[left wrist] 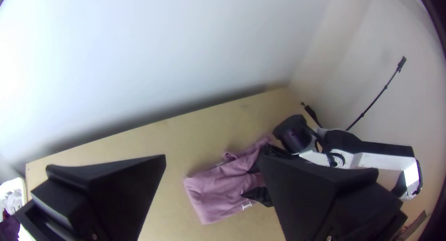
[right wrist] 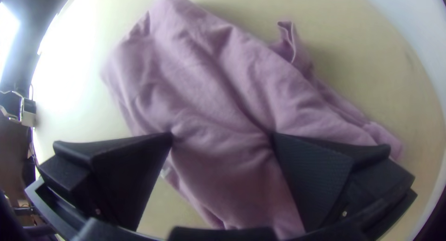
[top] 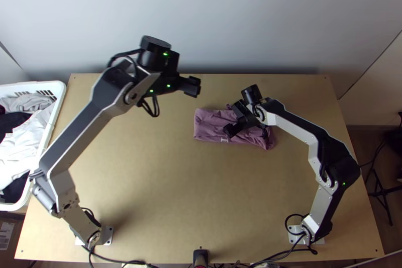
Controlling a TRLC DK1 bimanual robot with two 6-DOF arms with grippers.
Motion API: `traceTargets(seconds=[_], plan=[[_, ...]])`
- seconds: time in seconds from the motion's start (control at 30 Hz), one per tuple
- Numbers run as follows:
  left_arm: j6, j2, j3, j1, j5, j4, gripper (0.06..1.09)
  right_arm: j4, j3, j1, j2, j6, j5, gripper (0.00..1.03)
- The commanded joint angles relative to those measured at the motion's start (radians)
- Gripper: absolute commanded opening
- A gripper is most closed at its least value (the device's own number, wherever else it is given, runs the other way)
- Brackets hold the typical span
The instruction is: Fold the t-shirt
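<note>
T-shirt (top: 208, 123) was seen on far part of tabletop (top: 151, 192), right of middle, folded into narrow bundle. Long axis was laid roughly left to right, right end slightly nearer. Right pincer (right wrist: 223, 136) was placed over bundle, fingers parted across short axis; firm contact could not be confirmed. Left pincer (left wrist: 211, 157) was held raised, well apart, at left, also with parted fingers. For next grasp or smoothing, right arm was judged better placed; by left arm, rightward travel would be needed.
</note>
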Motion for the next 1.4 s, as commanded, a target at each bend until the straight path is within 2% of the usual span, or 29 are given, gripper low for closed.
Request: traceTargets(seconds=[0.0, 0.33, 0.77, 0.87, 1.17, 1.37], plan=[[-0.003, -0.101, 0.005, 0.053, -0.054, -0.023, 1.03, 0.038, -0.026, 0.001, 0.038, 0.001, 0.054, 0.99], [0.0, -0.226, -0.084, 0.207, -0.058, -0.079, 1.03, 0.087, -0.088, -0.04, 0.03, -0.023, 0.198, 0.99], [0.008, -0.389, -0.34, 0.32, -0.058, -0.067, 1.03, 0.117, -0.082, -0.342, 0.057, -0.031, 0.247, 0.99], [0.007, -0.413, -0.377, 0.331, -0.058, -0.064, 1.03, 0.116, -0.052, -0.425, 0.075, 0.044, 0.246, 0.99], [0.005, -0.483, -0.466, 0.359, -0.058, -0.064, 1.03, 0.116, 0.042, -0.595, 0.127, 0.171, 0.246, 0.99], [0.007, -0.516, -0.498, 0.382, -0.058, -0.079, 1.03, 0.114, 0.134, -0.691, 0.218, 0.222, 0.247, 0.99]])
